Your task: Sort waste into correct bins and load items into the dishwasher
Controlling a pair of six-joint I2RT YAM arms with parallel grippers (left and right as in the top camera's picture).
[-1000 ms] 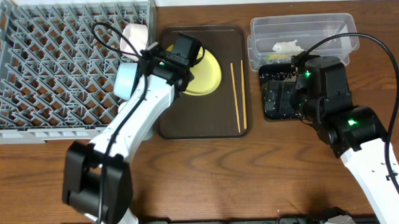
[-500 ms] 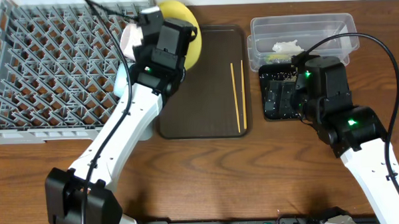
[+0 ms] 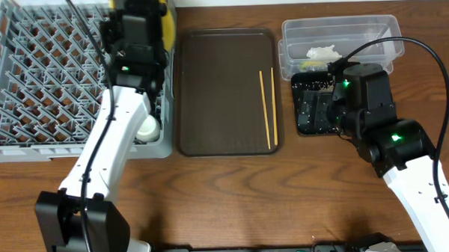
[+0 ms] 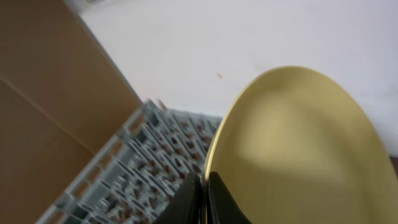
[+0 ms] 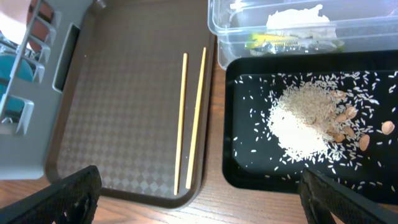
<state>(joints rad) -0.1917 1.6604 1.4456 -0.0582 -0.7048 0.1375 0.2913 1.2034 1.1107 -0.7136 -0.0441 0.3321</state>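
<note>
Plate [image 4: 298, 155], yellow and on edge, is clenched by its rim in the left pincer [image 4: 204, 186] above the rack's [image 3: 43, 80] far right corner. Right pincer [image 5: 199, 193] hangs released, spread wide, over the black tray [image 5: 249, 168] of rice [image 5: 305, 124] beside the tub [image 3: 341, 23] holding paper [image 5: 298, 18]. Chopsticks [image 5: 191, 118] lie side by side on the brown tray [image 3: 223, 88].

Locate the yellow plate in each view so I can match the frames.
Overhead: yellow plate at the top edge, above the right side of the dish rack, only its edge showing.
Left wrist: it fills the right half, rim pinched by the left gripper.
Right wrist: not in view.
Shared landmark: the grey dish rack, in all three views.
</note>
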